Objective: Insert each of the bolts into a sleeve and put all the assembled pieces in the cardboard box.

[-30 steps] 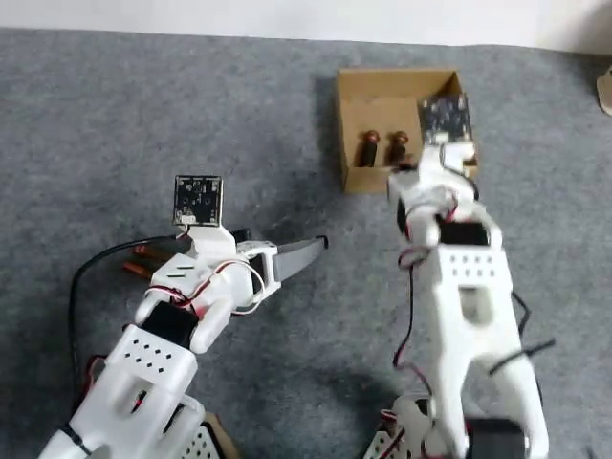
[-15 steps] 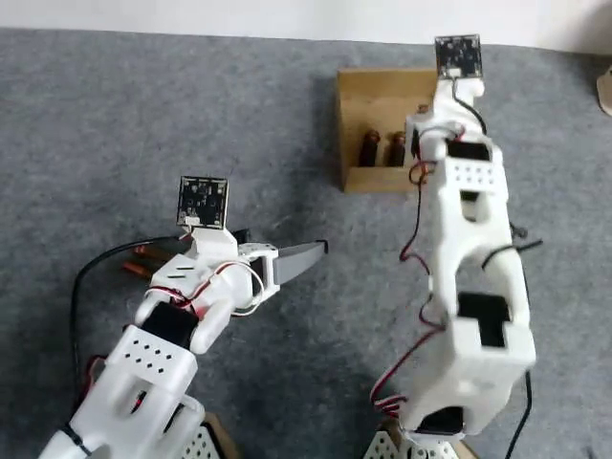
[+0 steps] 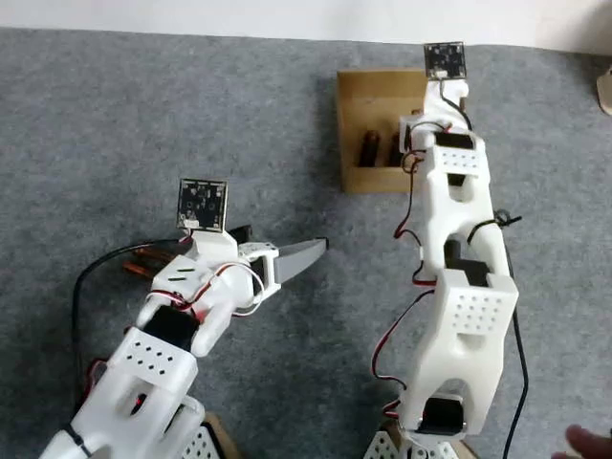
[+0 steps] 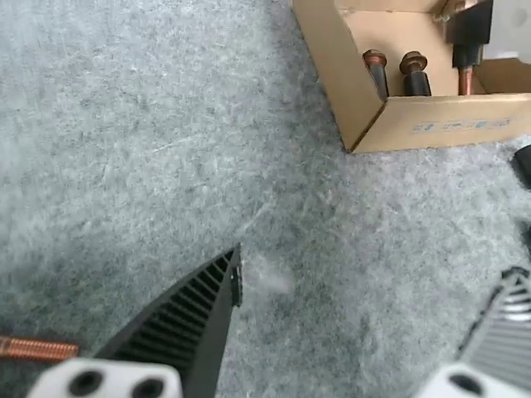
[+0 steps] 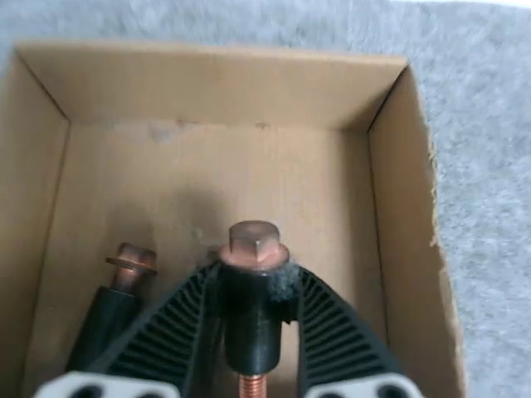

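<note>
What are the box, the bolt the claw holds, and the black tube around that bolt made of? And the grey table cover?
Box: plain brown cardboard, matte, with raw cut edges.
Bolt: seemingly metal, copper-coloured with a dull sheen, hex head and threaded tip.
Sleeve: matte black, probably plastic or rubber; I cannot tell which.
Table cover: grey fuzzy fabric, like felt or carpet.

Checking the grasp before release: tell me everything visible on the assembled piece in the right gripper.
The assembled piece is a copper-coloured bolt with a flanged hex head, seated in a black, plastic-looking sleeve. Its threaded tip pokes out of the sleeve's other end, pointing down. The sleeve is clamped on both sides by the black ribbed fingers of the right gripper. It hangs inside the cardboard box. Whether it touches the box floor cannot be told.
</note>
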